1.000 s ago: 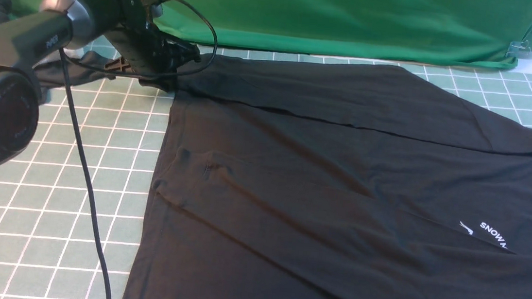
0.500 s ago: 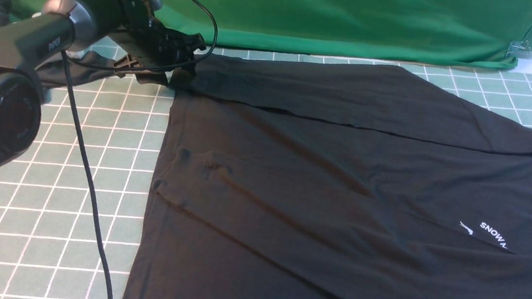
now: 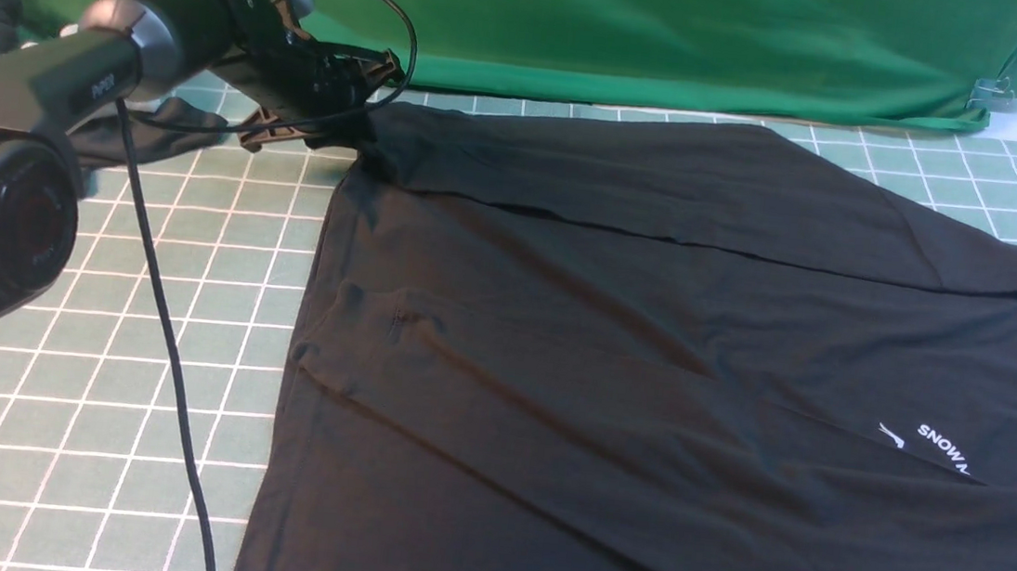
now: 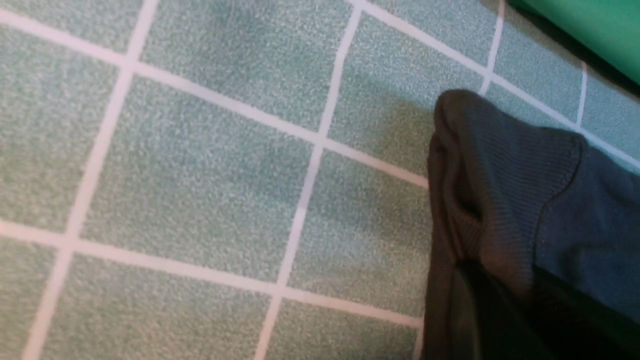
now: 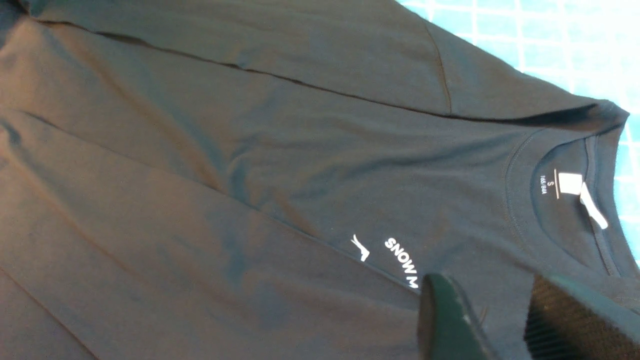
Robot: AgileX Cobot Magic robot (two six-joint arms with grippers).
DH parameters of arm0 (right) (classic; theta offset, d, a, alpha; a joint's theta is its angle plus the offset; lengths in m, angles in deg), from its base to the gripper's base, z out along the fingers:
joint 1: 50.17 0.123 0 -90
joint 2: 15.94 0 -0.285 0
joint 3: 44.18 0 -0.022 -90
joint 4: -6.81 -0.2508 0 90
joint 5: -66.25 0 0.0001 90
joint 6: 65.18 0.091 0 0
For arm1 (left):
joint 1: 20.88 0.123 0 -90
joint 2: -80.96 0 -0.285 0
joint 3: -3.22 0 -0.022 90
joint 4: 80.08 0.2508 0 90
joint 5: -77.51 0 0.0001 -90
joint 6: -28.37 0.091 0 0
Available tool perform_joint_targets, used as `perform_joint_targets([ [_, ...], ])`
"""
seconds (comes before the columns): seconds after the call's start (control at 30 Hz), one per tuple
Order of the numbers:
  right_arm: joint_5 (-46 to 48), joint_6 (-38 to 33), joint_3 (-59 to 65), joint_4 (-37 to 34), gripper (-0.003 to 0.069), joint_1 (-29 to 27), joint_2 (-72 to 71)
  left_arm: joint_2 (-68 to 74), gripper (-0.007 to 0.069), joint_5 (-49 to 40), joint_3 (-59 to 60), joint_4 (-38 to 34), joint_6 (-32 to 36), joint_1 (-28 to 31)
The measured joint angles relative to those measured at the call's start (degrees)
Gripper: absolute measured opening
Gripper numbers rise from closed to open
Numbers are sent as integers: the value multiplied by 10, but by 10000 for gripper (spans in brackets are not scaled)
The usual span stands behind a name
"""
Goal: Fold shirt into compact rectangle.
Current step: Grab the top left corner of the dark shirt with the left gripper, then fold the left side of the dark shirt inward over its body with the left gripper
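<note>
- shirt: matt black knit cloth, softly creased; its cuff is finely ribbed.
- mat: pale green, grainy and matt, with flat white grid lines.
- backdrop: smooth green cloth with a faint sheen.
- left arm: smooth grey casing, dull sheen.

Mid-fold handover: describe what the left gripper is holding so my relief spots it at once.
Find the green backdrop behind the gridded mat; the black shirt lies just before it. At the shirt's far left corner the left gripper pinches a sleeve cuff, whose ribbed knit sets it apart from the smooth jersey around it.
</note>
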Motion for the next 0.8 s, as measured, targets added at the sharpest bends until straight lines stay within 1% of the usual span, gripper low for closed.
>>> perform_joint_targets([
  [0.33,0,0,0,0,237,0,0,-11,24,-6,0,-8,5,17],
  [0.43,0,0,0,0,237,0,0,-11,24,-17,0,-19,41,17],
  [0.5,0,0,0,0,237,0,0,-11,24,-34,0,-40,74,17],
  [0.57,0,0,0,0,237,0,0,-15,24,-49,0,-53,82,17],
  [0.8,-1,0,0,0,237,0,0,-98,24,-206,0,-66,54,14],
])
